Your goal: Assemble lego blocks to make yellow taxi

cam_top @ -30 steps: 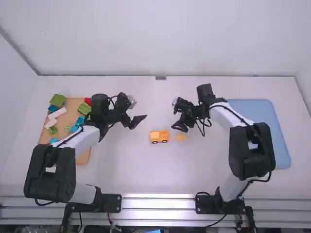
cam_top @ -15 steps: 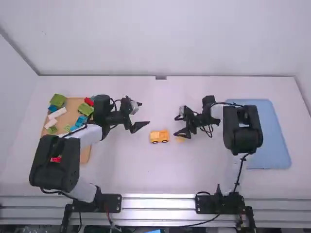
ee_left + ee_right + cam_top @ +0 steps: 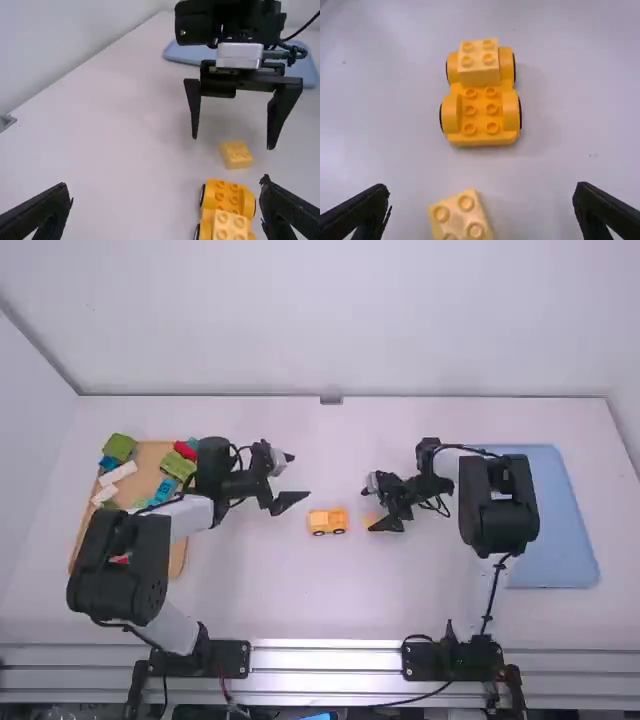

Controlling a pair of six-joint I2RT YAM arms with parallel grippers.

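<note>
Block point(image 3: 462, 220) (yellow) lies near wheeled base point(image 3: 481, 120); left gripper point(image 3: 300, 477) and right gripper point(image 3: 369, 507) have fingers spread.

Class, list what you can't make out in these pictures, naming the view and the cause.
High view: part of the wooden tray, under the left arm; part of the blue tray, behind the right arm.
Left wrist view: one end of the toy car, cut off by the edge.
Right wrist view: part of the loose yellow block, cut off likewise.

A pale wall point(image 3: 330, 320) backs the white table point(image 3: 290, 590).
</note>
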